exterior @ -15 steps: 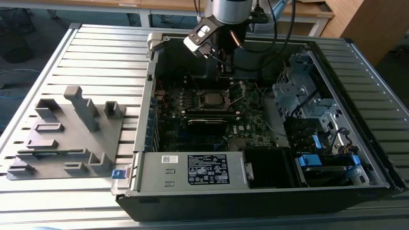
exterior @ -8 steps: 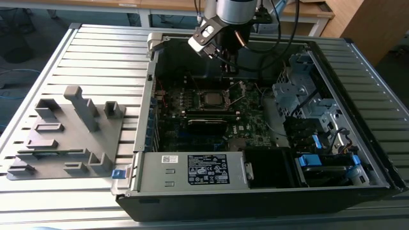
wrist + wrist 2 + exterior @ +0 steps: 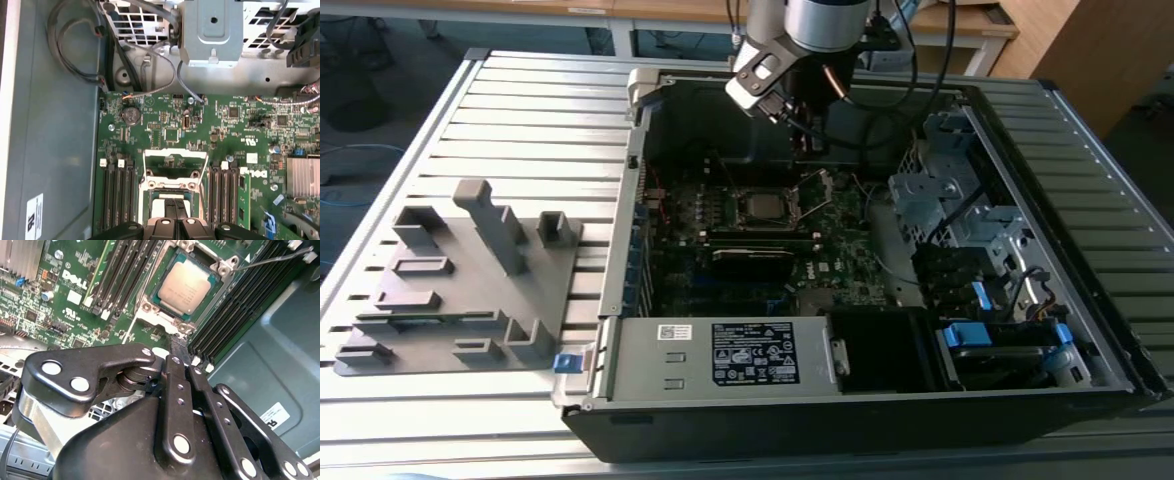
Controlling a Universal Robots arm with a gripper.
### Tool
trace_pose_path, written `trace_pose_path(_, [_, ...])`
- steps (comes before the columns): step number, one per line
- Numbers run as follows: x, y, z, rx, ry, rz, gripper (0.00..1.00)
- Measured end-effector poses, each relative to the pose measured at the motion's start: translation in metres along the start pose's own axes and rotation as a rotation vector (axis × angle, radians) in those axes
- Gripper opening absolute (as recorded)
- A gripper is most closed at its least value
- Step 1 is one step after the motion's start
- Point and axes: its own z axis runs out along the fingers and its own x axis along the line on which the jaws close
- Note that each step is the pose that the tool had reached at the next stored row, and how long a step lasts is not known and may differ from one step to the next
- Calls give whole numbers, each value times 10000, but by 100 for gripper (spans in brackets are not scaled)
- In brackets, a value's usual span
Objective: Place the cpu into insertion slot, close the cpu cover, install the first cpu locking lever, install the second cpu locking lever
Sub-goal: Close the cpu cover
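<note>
Silver-grey cpu (image 3: 187, 287) lies flat in slot (image 3: 223, 267), its green edge showing all round and its top bare. Cover (image 3: 175, 152) isn't closed: it stands tilted up off slot, w/ board seen through its window. Lever (image 3: 270, 259), a thin rod, sticks out from a slot corner and isn't latched.

Gripper (image 3: 176, 345): fingers pressed together, narrow, nothing seen btwn them. Tips are just beside slot rim on the cover's side; can't tell if they touch.

In exterior view, gripper hangs inside open case (image 3: 624, 250), over board (image 3: 854, 280), w/ cpu at approx 6 o'clock from it. PSU box (image 3: 720, 355) w/ label is at 6 o'clock from cpu, along the case edge. Blue-tabbed drive bays (image 3: 974, 335) are at approx 4 o'clock. Grey fixture (image 3: 454, 270) sits on slatted table (image 3: 520, 90), outside case, at 9 o'clock from cpu and well apart.

Black memory slots (image 3: 125, 275) flank slot on both sides. Finned heatsink (image 3: 302, 177) and coin cell (image 3: 131, 115) are also on board.
</note>
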Motion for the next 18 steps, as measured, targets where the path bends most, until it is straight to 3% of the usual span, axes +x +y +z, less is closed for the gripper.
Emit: trace_pose_path(18, [-1, 67, 7, 1, -1, 0, 11])
